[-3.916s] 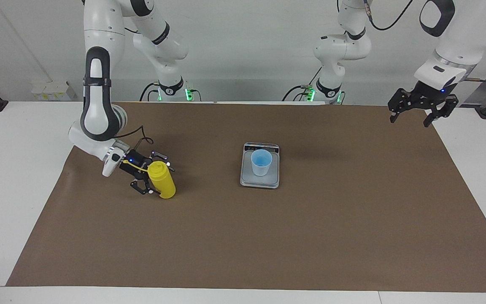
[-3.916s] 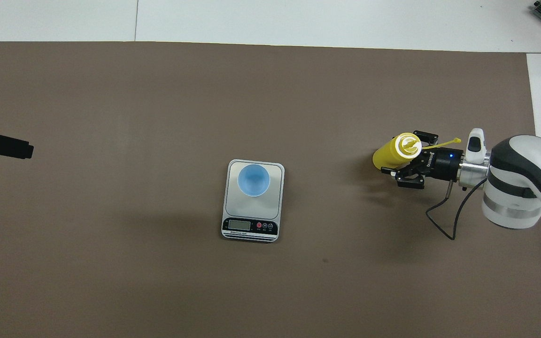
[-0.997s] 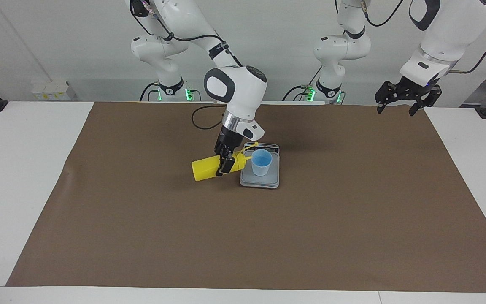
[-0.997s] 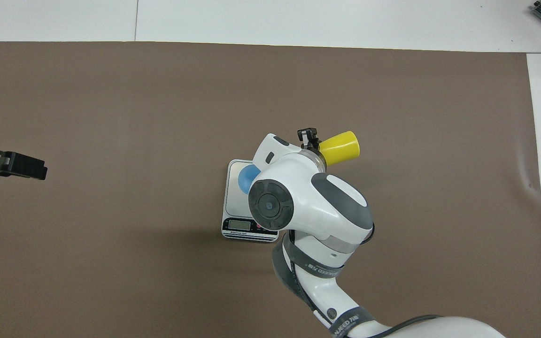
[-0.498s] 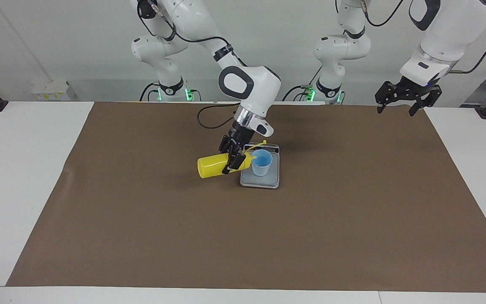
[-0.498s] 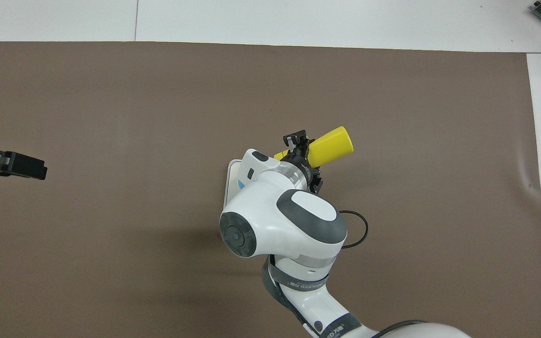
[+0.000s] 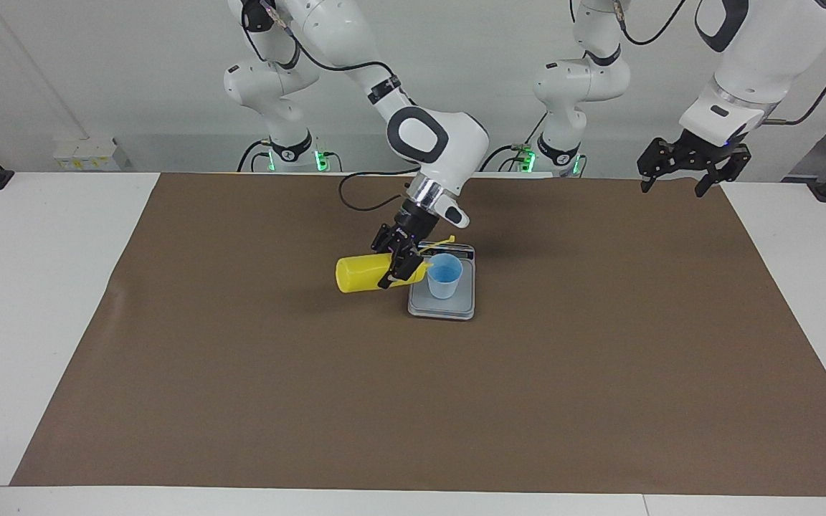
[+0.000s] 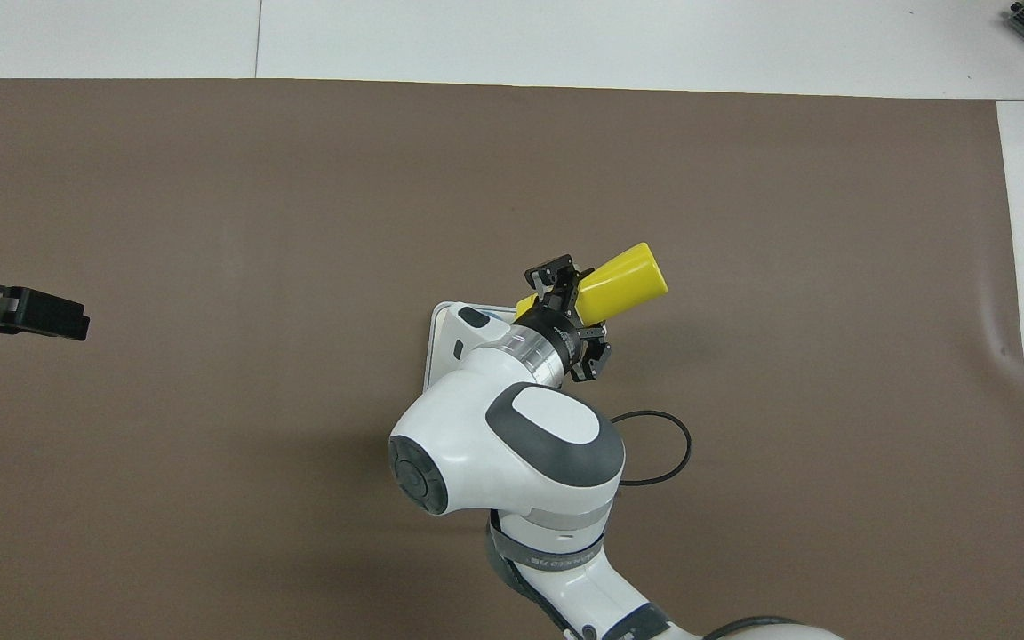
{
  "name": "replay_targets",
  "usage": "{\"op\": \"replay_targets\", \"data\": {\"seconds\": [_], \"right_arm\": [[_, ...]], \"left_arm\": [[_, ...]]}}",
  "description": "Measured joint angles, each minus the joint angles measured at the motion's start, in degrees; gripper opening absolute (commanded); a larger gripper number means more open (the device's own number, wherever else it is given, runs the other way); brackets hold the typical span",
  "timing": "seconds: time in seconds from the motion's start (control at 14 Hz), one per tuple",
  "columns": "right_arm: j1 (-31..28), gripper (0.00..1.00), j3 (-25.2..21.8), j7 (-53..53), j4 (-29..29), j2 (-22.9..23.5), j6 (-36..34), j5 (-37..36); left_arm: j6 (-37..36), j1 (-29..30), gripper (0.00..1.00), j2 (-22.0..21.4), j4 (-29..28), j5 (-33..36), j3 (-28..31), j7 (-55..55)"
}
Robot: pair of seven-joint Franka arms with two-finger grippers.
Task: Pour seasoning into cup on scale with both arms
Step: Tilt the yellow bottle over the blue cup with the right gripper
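Observation:
My right gripper [image 7: 397, 266] is shut on the yellow seasoning bottle [image 7: 359, 274], gripping it near the nozzle end. It holds the bottle about level in the air. The nozzle points at the rim of the light-blue cup [image 7: 444, 275], and the cap strap [image 7: 442, 240] sticks up above it. The cup stands upright on the silver-grey scale [image 7: 442, 304]. From overhead, the bottle [image 8: 623, 280] juts out from the right gripper [image 8: 576, 311], and the arm hides the cup and most of the scale [image 8: 437, 342]. My left gripper [image 7: 672, 185] hangs open and empty, raised over the left arm's end of the table.
A brown mat [image 7: 413, 401] covers most of the white table. A black cable [image 8: 654, 444] loops off the right arm above the mat, nearer to the robots than the scale. The left gripper [image 8: 32, 311] shows at the overhead view's edge.
The right arm has swung its wrist round and lifted the bottle's base, so the bottle now lies about level with its nozzle closer to the cup's rim. The left arm has moved a little.

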Motion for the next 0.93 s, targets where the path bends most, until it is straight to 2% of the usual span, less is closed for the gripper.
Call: {"op": "replay_targets", "data": {"seconds": [0.5,0.93], "right_arm": [[2.01,0.0,0.02,6.19,-4.47,-1.07,-0.05,-9.09],[2.61,0.0,0.03,6.34,-4.55,-1.54,0.66,-9.67]], "left_arm": [[0.0,0.0,1.0,0.0,0.0,0.0,0.0,0.0],[0.0,0.0,1.0,0.0,0.0,0.0,0.0,0.0]]}}
